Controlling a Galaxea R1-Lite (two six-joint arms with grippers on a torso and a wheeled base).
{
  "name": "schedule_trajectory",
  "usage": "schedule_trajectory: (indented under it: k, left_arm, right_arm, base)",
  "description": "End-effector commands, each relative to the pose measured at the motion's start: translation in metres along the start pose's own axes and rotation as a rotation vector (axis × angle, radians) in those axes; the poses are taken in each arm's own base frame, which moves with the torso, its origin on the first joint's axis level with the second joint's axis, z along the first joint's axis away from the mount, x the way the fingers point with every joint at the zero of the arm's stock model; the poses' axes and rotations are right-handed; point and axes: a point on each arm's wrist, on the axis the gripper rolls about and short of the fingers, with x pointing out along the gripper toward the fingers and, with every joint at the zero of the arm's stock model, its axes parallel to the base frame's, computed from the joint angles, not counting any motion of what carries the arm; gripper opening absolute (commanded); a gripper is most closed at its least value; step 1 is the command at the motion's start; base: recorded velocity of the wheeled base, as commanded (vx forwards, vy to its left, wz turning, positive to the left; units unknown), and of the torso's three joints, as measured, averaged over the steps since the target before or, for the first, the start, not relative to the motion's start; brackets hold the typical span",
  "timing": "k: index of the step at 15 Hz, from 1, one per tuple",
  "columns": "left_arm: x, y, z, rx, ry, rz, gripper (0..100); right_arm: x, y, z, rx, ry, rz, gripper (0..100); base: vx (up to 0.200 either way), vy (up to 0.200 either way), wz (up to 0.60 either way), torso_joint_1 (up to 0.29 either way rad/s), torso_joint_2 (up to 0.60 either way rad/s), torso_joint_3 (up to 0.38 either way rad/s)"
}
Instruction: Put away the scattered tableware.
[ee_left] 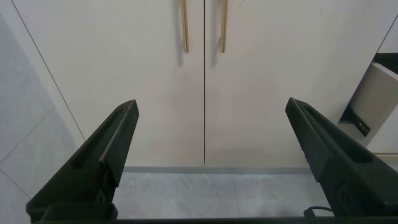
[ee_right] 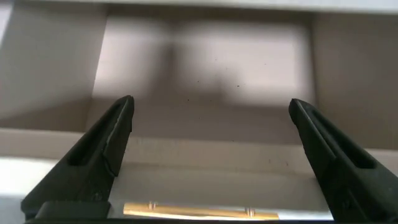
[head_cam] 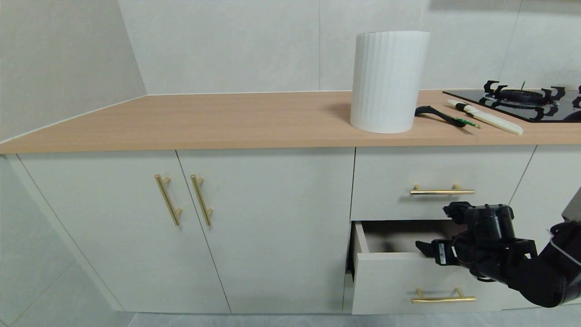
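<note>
The right claw [head_cam: 438, 229] hangs wide open and empty over the open lower drawer [head_cam: 386, 268]. The left claw [ee_left: 211, 106], also wide open and empty, faces the cabinet doors [ee_left: 205, 81]. The tableware [head_cam: 472, 119] lies far right on the table [head_cam: 227, 120], just beside the ribbed canister [head_cam: 388, 81], which a careless reach might topple.

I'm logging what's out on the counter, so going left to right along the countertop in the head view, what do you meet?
First the white ribbed canister → black-handled tool → long white utensil → gas stove.
</note>
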Motion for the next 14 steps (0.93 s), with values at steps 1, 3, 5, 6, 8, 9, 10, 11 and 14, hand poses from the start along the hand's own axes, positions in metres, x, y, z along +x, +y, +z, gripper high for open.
schedule_trajectory:
  k: [1, 3, 5, 6, 8, 9, 10, 11, 14]
  left_arm:
    - [0.0, 0.0, 0.0, 0.0, 0.0, 0.001, 100]
    - [0.0, 0.0, 0.0, 0.0, 0.0, 0.001, 100]
    - [0.0, 0.0, 0.0, 0.0, 0.0, 0.001, 100]
    - [0.0, 0.0, 0.0, 0.0, 0.0, 0.001, 100]
    - [0.0, 0.0, 0.0, 0.0, 0.0, 0.001, 100]
    - [0.0, 0.0, 0.0, -0.002, 0.0, 0.001, 100]
    - [0.0, 0.0, 0.0, -0.002, 0.0, 0.002, 100]
    - [0.0, 0.0, 0.0, -0.002, 0.0, 0.001, 100]
    - [0.0, 0.0, 0.0, 0.0, 0.0, 0.001, 100]
  right_arm:
    - [-0.004, 0.002, 0.001, -0.005, -0.001, 0.006, 100]
    - [-0.013, 0.005, 0.002, -0.018, 0.035, 0.019, 100]
    - [-0.024, 0.005, 0.004, -0.022, 0.072, 0.055, 100]
    - [-0.029, 0.005, 0.005, -0.028, 0.09, 0.073, 100]
    - [-0.037, 0.006, 0.005, -0.06, 0.122, 0.087, 100]
    - [-0.043, 0.008, 0.004, -0.082, 0.144, 0.094, 100]
    - [-0.046, 0.01, 0.004, -0.092, 0.15, 0.1, 100]
    - [-0.049, 0.01, 0.003, -0.103, 0.165, 0.103, 100]
    - [-0.063, 0.011, -0.001, -0.177, 0.243, 0.142, 100]
  base:
    - [0.0, 0.0, 0.0, 0.0, 0.0, 0.0]
    - [0.0, 0.0, 0.0, 0.0, 0.0, 0.0]
    - [0.0, 0.0, 0.0, 0.0, 0.0, 0.0]
    - [0.0, 0.0, 0.0, 0.0, 0.0, 0.0]
    - [0.0, 0.0, 0.0, 0.0, 0.0, 0.0]
    - [0.0, 0.0, 0.0, 0.0, 0.0, 0.0]
    - [0.0, 0.0, 0.0, 0.0, 0.0, 0.0]
    - [0.0, 0.0, 0.0, 0.0, 0.0, 0.0]
    - [0.0, 0.0, 0.0, 0.0, 0.0, 0.0]
